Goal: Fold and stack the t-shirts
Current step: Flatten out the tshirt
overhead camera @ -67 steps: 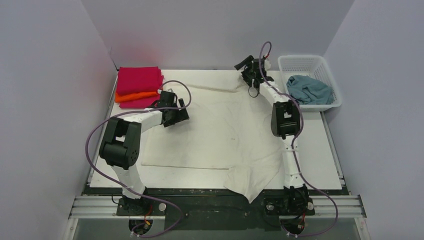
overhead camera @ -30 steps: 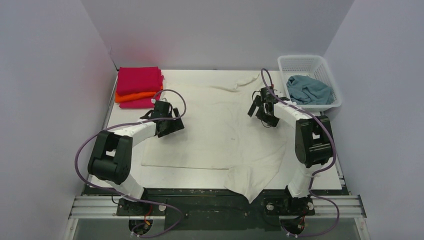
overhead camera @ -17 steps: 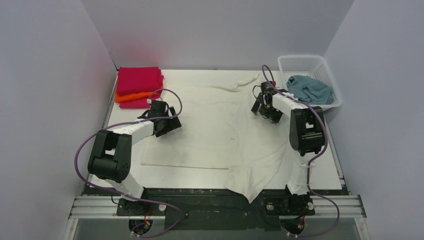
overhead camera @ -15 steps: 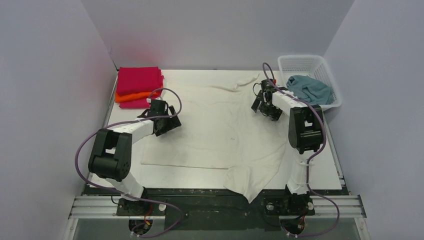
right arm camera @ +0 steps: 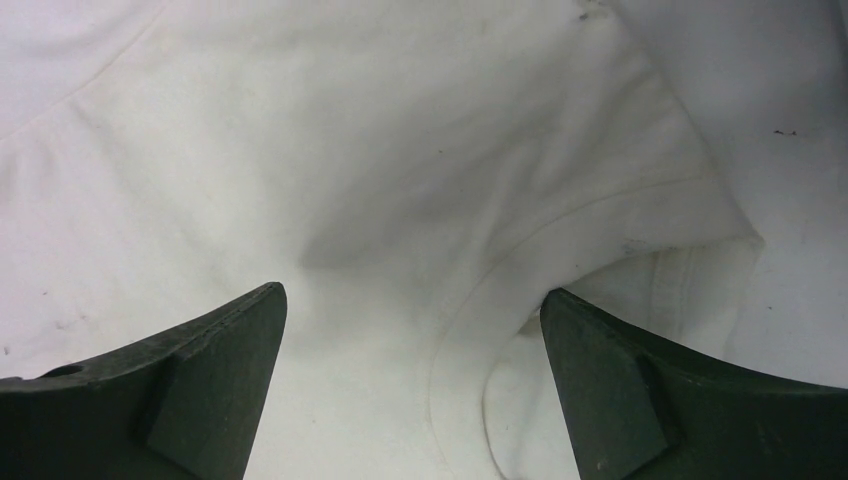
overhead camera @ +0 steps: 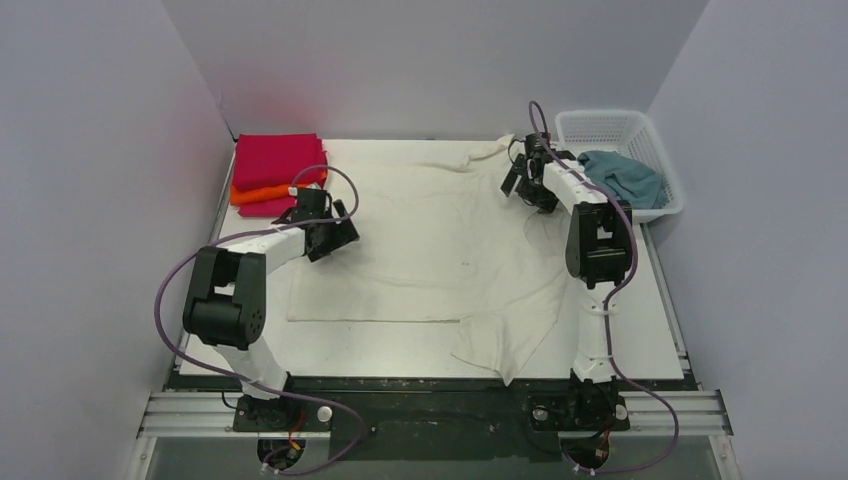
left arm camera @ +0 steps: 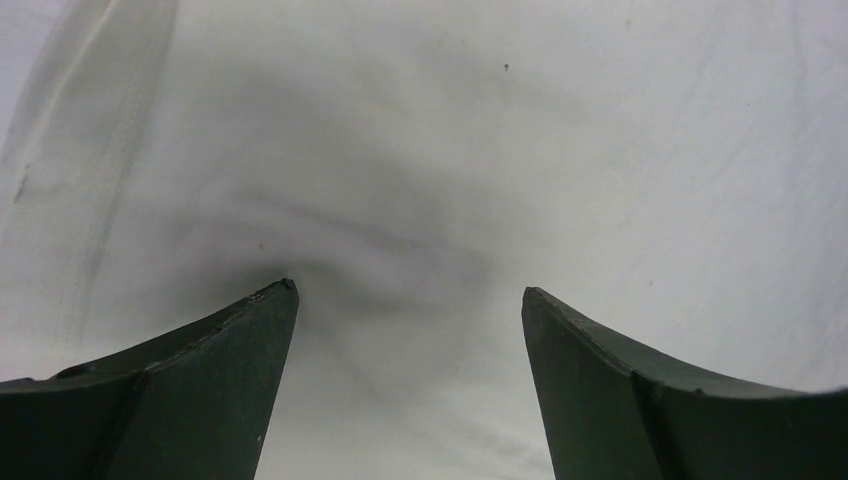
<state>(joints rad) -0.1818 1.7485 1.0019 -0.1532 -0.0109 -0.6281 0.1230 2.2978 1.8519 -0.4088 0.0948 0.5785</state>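
Note:
A cream t-shirt [overhead camera: 440, 250] lies spread over the table, with a bunched part at the front [overhead camera: 500, 345]. My left gripper [overhead camera: 330, 232] is open, low over the shirt's left edge; in the left wrist view [left arm camera: 405, 295] plain cloth [left arm camera: 420, 150] lies between the fingers. My right gripper [overhead camera: 527, 185] is open over the shirt's far right corner; in the right wrist view [right arm camera: 415, 295] a hem fold [right arm camera: 560, 270] lies between the fingers. Folded magenta-pink tees [overhead camera: 278, 160] with an orange one [overhead camera: 262, 191] are stacked at the far left. A grey-blue tee [overhead camera: 622, 178] lies crumpled in the basket.
A white mesh basket [overhead camera: 610, 125] stands at the far right corner. Grey walls close in the table on three sides. The cream shirt's front corner hangs over the table's near edge [overhead camera: 400, 378].
Both grippers have moved toward the back of the table. The cream shirt has shifted with them, its left front edge pulled back and its far right corner drawn out.

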